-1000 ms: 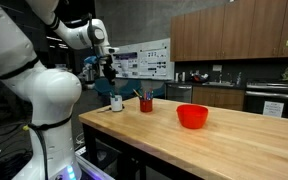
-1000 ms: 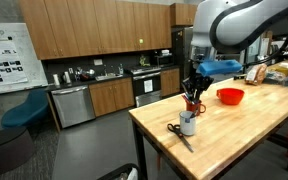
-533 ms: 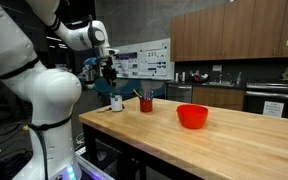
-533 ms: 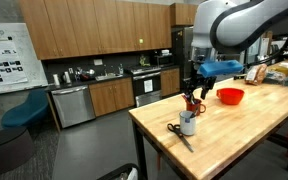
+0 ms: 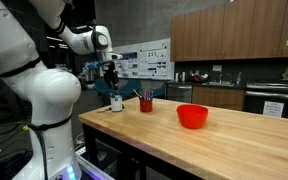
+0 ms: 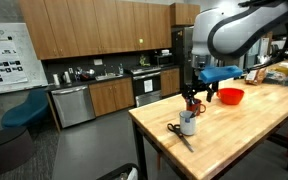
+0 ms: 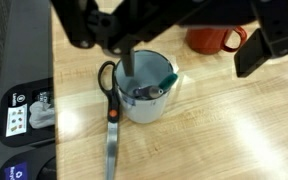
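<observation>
1. Wooden table [image 5: 219, 140]: the items cluster at its left end in an exterior view.
2. Gripper [image 7: 166, 45]: jaws wide apart, clamping nothing. It hangs right over the white cup [image 7: 144, 95], one finger over its mouth and the other well off to the side.
3. Red bowl [image 5: 192, 116]: mid-table, well right of the cup.
4. White cup: upright near the table edge, holding a dark pen [image 7: 126, 68] and a teal-tipped marker [image 7: 160, 87].
5. Red mug [image 7: 214, 38]: near the cup, on its far side.
6. Scissors [image 7: 109, 125]: flat on the wood, just left of the cup.
</observation>
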Controlling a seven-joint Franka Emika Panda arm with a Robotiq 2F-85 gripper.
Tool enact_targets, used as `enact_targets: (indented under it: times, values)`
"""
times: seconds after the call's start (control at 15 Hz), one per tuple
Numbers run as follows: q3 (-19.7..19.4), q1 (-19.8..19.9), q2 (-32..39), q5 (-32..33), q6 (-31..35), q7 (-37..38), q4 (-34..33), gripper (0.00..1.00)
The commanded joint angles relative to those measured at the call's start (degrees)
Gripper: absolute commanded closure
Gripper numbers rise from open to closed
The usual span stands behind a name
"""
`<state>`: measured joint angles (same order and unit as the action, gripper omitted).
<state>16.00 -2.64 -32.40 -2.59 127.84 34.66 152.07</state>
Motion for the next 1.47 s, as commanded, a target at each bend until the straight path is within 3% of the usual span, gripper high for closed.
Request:
enact_targets:
  times: [0.0,0.13,0.2,0.4,0.93,1.4]
  values:
    - [-0.8,0.5,1.0,0.4,0.3,-0.1,0.4,0.0]
    - [-1.0,0.4,1.5,0.3,0.5,-0.1,0.6,0.05]
    - [-1.0,0.5,1.7,0.3,0.8,0.0,0.7,0.27]
    - [-1.0,0.4,2.3,0.3,0.9,0.2,0.7,0.37]
    - [-0.8,0.0,3.0,0.2,1.9,0.1,0.3,0.99]
    - [-0.6,-0.8,2.7,-0.2,2.6,-0.5,-0.2,0.98]
